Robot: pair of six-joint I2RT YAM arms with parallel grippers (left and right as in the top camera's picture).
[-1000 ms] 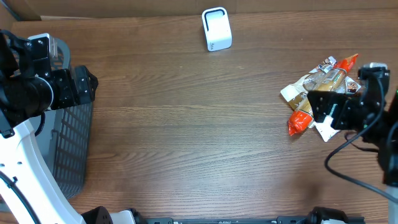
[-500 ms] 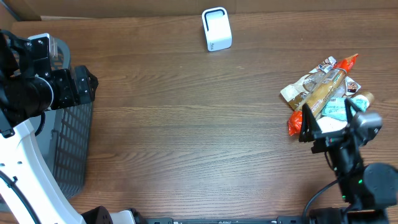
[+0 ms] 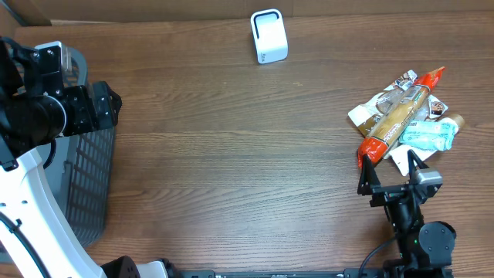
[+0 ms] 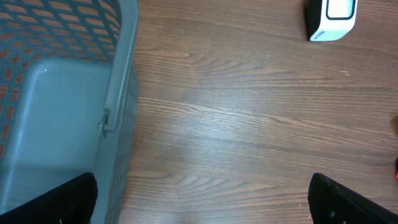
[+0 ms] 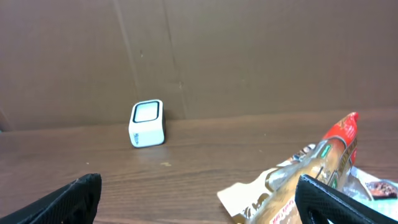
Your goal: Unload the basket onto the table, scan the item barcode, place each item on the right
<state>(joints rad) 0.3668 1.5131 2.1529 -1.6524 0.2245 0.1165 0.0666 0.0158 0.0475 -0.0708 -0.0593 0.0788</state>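
Two left fingers [image 4: 56, 199]: open, empty, over basket [image 4: 121, 93]
Right fingers [image 5: 68, 199]: open, empty, near snack packets [image 3: 401, 116]
Barcode scanner [image 3: 268, 36]: upright

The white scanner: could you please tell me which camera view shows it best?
The right wrist view: the white scanner stands whole, its dark-rimmed window visible. Overhead also shows it whole, from above; the left wrist view cuts it off at the frame's top edge.

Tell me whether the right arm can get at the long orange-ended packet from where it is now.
Probably yes. The right gripper is open and faces the long packet from close by. That packet lies on top of the other wrappers, uncovered, so nothing seems to block a grasp.
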